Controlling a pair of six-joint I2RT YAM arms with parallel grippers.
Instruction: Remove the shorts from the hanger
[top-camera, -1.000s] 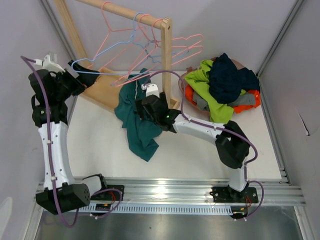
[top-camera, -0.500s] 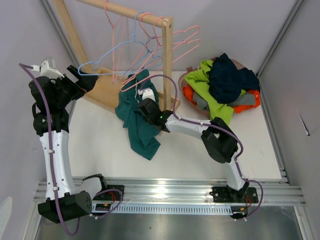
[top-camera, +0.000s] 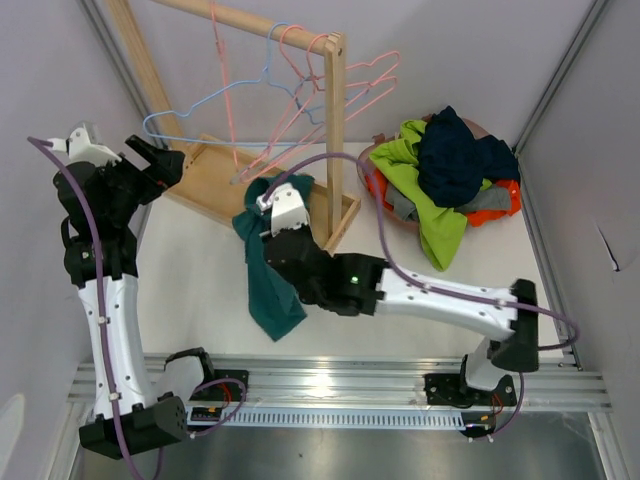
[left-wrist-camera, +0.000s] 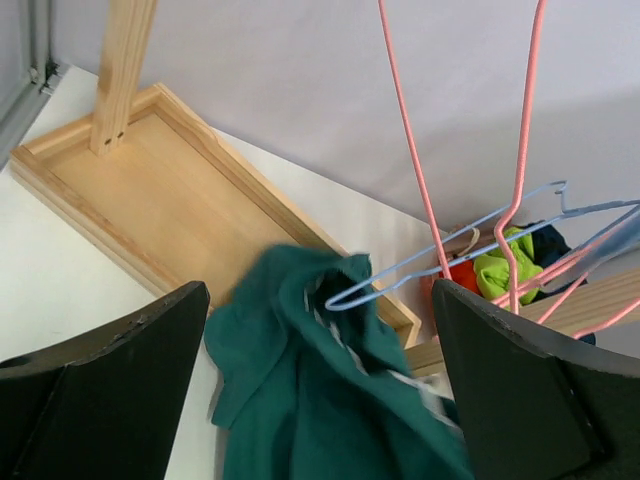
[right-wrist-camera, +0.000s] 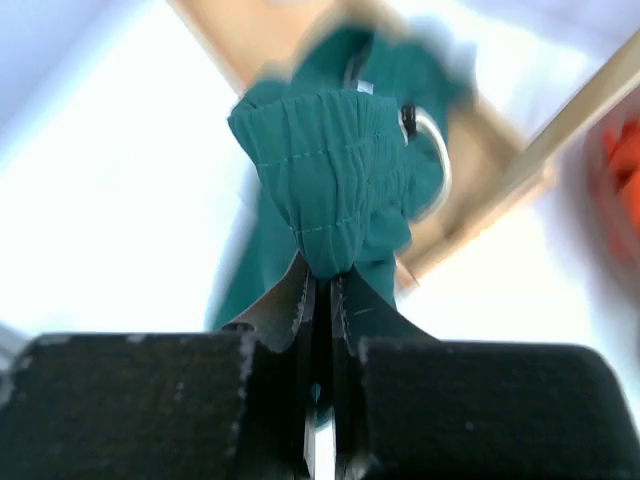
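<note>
We have the teal shorts (top-camera: 265, 285) pinched at the waistband, low beside the wooden rack (top-camera: 335, 130).

On the white tabletop (top-camera: 190, 290) the rack stands at the back with bare wire hangers on its rail. To its right lies a heap of other shorts (top-camera: 450, 170), dark navy and lime green on top, which we take for the drop-off spot. The teal pair hangs from our right gripper (right-wrist-camera: 322, 285), its jaws pressed narrow on the gathered elastic, a firm place to pull from; the legs trail down onto the tabletop. A corner of the blue hanger (left-wrist-camera: 420, 265) sits up and to the left of the waistband, not hooked inside. Our left gripper (top-camera: 158, 160) hovers near the hangers with jaws wide and nothing between them, probably ready to steady that hanger.
</note>
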